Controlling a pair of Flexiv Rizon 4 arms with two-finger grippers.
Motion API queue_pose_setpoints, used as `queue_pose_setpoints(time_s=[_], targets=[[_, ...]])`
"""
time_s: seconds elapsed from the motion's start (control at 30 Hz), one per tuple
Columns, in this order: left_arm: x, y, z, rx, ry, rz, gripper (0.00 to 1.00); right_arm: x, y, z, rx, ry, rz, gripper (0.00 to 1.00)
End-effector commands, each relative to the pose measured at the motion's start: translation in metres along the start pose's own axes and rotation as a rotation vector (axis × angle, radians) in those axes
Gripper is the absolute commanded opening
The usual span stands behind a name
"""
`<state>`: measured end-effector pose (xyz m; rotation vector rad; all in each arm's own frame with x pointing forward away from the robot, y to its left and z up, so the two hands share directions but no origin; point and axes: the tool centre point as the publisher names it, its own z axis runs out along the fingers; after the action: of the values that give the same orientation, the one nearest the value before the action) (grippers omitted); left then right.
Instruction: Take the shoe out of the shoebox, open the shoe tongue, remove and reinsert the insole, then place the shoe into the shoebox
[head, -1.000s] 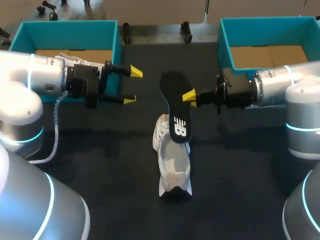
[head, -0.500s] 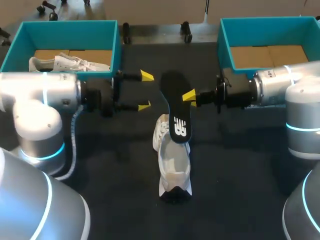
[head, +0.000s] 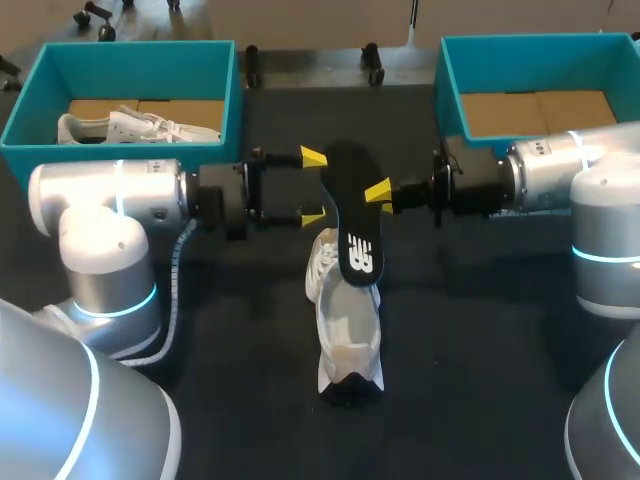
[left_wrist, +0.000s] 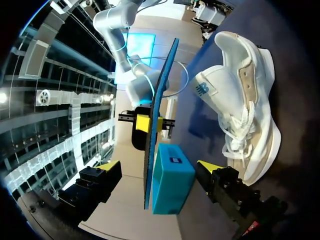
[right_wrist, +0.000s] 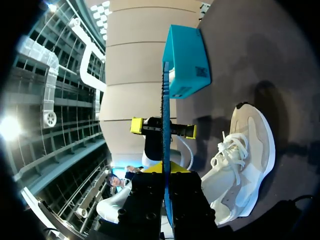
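The left arm (head: 110, 195) had swung in from beside the left shoebox (head: 130, 62) toward the middle. Its left gripper (head: 313, 187) sat just beside the insole (head: 352, 225), fingers spread wide and holding nothing. The right gripper (head: 377, 191) was clamped on that single black insole, held flat over one white sneaker (head: 347, 335) lying on the table (head: 480, 350). A second white sneaker (head: 120, 127) lay in the left shoebox. The right shoebox (head: 452, 90), also teal, made two boxes.
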<state>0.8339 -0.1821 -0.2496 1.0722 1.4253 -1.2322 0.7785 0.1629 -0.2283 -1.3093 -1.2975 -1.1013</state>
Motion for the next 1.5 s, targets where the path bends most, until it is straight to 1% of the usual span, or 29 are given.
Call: queue_pose_setpoints(time_s=[0.03, 0.1, 0.13, 0.23, 0.33, 0.37, 0.47, 0.53, 0.57, 0.87, 1.0, 1.37, 1.5], targets=[[-0.001, -0.009, 0.009, -0.024, -0.016, 0.012, 1.00, 0.000, -0.001, 0.001, -0.002, -0.001, -0.001, 0.00], [-0.002, -0.013, 0.011, -0.041, -0.025, 0.018, 1.00, 0.000, -0.001, 0.001, -0.002, -0.001, -0.001, 0.00], [-0.003, -0.015, 0.012, -0.051, -0.030, 0.019, 0.98, 0.000, -0.001, 0.001, -0.002, -0.001, -0.001, 0.00], [-0.005, -0.020, 0.014, -0.076, -0.033, 0.034, 0.80, 0.000, -0.001, 0.001, -0.002, -0.001, -0.001, 0.00], [-0.006, -0.025, 0.018, -0.077, -0.029, 0.059, 0.71, 0.000, -0.001, 0.001, -0.002, -0.001, -0.001, 0.00], [-0.007, -0.026, 0.019, -0.078, -0.028, 0.063, 0.66, 0.000, -0.001, 0.001, -0.002, -0.001, -0.001, 0.00], [-0.008, -0.028, 0.022, -0.082, -0.028, 0.076, 0.55, 0.000, -0.001, 0.001, -0.002, -0.001, -0.001, 0.00], [-0.008, -0.029, 0.024, -0.089, -0.025, 0.092, 0.53, 0.000, -0.001, 0.001, -0.002, -0.001, -0.001, 0.00], [-0.008, -0.030, 0.025, -0.094, -0.024, 0.101, 0.49, 0.000, -0.001, 0.001, -0.002, -0.001, -0.001, 0.00], [-0.012, -0.024, 0.033, -0.131, -0.028, 0.119, 0.42, 0.000, -0.001, 0.001, -0.002, -0.001, -0.001, 0.00], [-0.012, -0.020, 0.037, -0.146, -0.023, 0.123, 0.35, 0.000, -0.001, 0.001, -0.002, -0.001, -0.001, 0.00], [-0.011, -0.014, 0.040, -0.157, -0.010, 0.135, 0.27, 0.000, -0.001, 0.001, -0.002, -0.001, -0.001, 0.00], [-0.011, -0.013, 0.041, -0.158, -0.009, 0.141, 0.21, 0.000, -0.001, 0.001, -0.002, -0.001, -0.001, 0.00]])
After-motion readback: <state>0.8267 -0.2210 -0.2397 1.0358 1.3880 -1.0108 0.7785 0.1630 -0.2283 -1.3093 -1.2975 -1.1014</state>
